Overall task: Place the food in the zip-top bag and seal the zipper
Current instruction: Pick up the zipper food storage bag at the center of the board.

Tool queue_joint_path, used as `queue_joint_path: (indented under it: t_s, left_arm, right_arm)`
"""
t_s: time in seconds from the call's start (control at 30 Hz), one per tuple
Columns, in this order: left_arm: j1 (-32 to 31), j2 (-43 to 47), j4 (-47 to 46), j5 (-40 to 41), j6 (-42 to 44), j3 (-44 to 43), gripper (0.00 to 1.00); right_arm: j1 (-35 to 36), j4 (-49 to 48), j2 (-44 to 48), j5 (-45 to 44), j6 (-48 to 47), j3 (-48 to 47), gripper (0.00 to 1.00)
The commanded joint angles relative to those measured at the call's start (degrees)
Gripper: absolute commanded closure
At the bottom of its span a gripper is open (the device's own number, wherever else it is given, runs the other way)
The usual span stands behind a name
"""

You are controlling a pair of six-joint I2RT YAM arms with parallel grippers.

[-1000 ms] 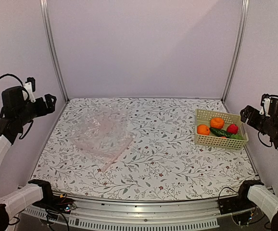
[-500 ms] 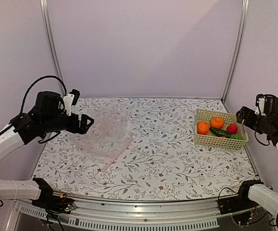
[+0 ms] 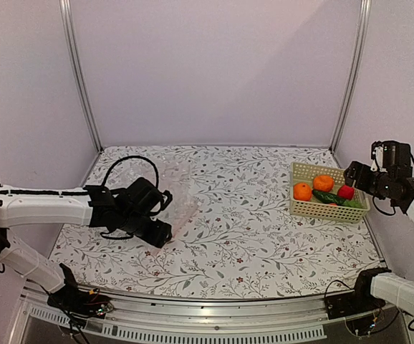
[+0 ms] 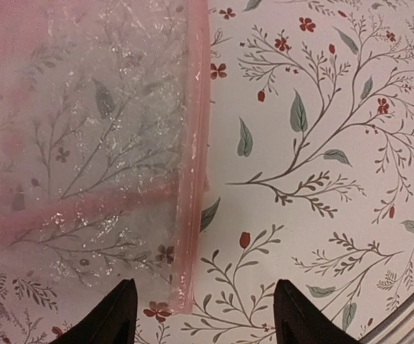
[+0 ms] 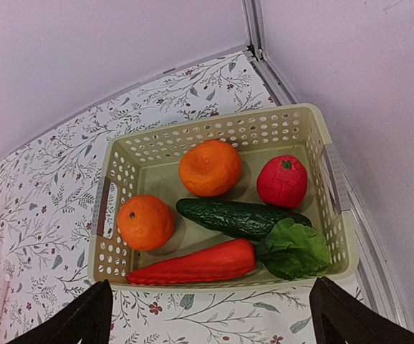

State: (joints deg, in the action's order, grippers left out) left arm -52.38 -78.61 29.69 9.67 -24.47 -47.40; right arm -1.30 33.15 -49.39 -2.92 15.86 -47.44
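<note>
The zip-top bag (image 3: 165, 188) lies flat and crinkled on the left of the table, partly under my left arm. In the left wrist view the bag (image 4: 85, 129) fills the left half, with the pink zipper (image 4: 195, 143) running down its right edge. My left gripper (image 4: 203, 312) is open low over the zipper's near end, which lies between the fingers, close to the left one. The food sits in the basket (image 5: 214, 127): two oranges (image 5: 210, 168) (image 5: 145, 222), a cucumber (image 5: 239, 217) and a red fruit (image 5: 281, 180). My right gripper (image 5: 210, 315) hangs open above the basket's near side, holding nothing.
The basket (image 3: 329, 212) stands at the table's right edge, near the wall and frame post. It also holds a long red vegetable (image 5: 193, 263) and a green leaf (image 5: 293, 249). My left arm (image 3: 49, 204) stretches across the table's left side.
My left arm swung from the left wall down onto the table to the bag's near corner. My right gripper drifted left toward the basket.
</note>
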Motion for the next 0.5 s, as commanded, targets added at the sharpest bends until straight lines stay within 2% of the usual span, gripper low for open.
queue_joint_path:
  t_s: [0.0,0.23,0.47]
  left_arm:
    - [-1.31,-4.66,0.19,0.71,-2.48,-0.84,0.38]
    - [-1.66,-9.83,-2.20,-0.10,-3.31,-1.09,0.41]
    - [-1.85,-12.91,-2.57,3.22,-4.09,-1.87,0.42]
  right_arm:
    - [0.58,-0.35,0.20,-1.34,0.83,-0.28,0.04]
    - [0.53,-0.51,0.37,-1.44,0.75,0.77,0.04]
    - [0.68,-1.22,-0.44,-0.97,0.84,0.60,0.04]
